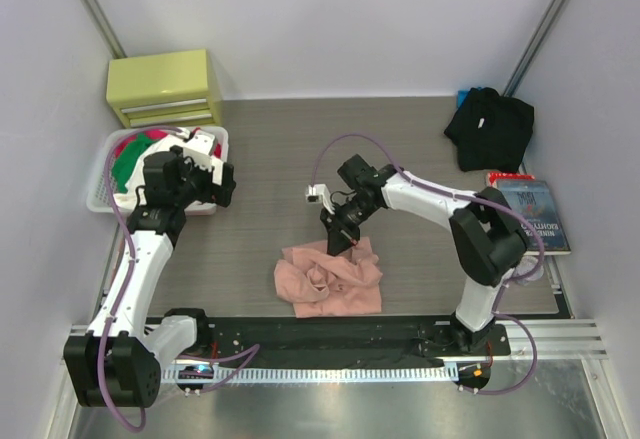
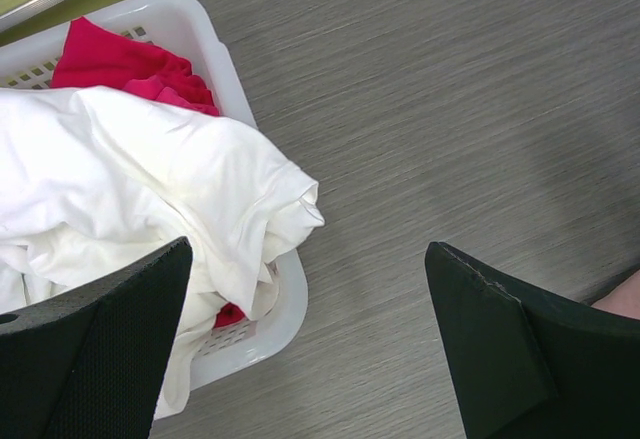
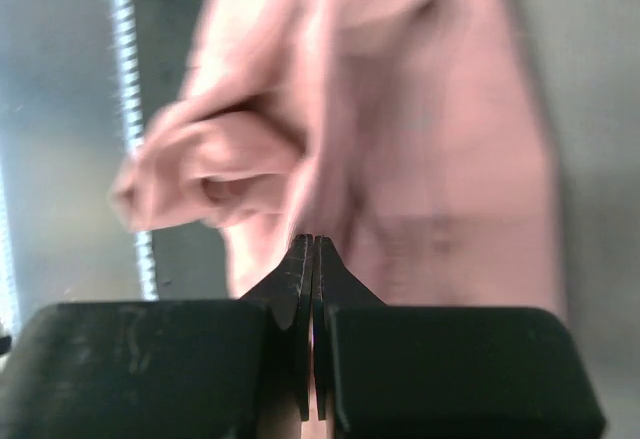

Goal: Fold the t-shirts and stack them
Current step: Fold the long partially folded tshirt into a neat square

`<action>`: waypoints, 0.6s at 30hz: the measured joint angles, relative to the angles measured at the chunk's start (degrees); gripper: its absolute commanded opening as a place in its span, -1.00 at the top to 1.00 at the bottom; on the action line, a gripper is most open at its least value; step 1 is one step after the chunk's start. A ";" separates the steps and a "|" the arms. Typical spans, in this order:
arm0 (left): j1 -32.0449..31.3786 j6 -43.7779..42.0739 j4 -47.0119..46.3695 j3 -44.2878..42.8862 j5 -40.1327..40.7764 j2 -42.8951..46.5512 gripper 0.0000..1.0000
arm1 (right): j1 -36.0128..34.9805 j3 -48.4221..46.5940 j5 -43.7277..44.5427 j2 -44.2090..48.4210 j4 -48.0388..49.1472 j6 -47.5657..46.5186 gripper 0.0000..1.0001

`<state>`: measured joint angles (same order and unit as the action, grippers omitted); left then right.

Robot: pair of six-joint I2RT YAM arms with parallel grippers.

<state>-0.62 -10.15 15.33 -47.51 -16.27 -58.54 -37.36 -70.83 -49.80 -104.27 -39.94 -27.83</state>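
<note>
Salmon-pink t-shirt (image 1: 335,281) lies crumpled on table (image 1: 270,149); right gripper (image 3: 312,239) pinches its fabric, jaws tight. Left gripper (image 2: 308,249) gapes wide, empty, over laundry basket (image 2: 225,51).

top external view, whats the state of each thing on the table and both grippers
salmon-pink t-shirt, crumpled heap, unfolded
black t-shirt, bunched up, unfolded, far right corner
basket, full of clothes, white garment spilling over its rim
drawer unit, drawers shut
book, closed, lying flat
left gripper, open, empty, by the basket
right gripper, shut, at the salmon-pink t-shirt's far edge, grip on cloth unclear
</note>
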 measured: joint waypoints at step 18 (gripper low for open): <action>1.95 -0.59 -0.13 0.09 0.22 0.37 -0.99 | -8.50 3.82 -3.19 11.30 -10.14 -2.03 0.98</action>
<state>1.32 -10.74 15.20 -47.42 -16.05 -58.17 -45.87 -67.00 -52.99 -92.97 -50.09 -29.87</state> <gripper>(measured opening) 0.996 0.020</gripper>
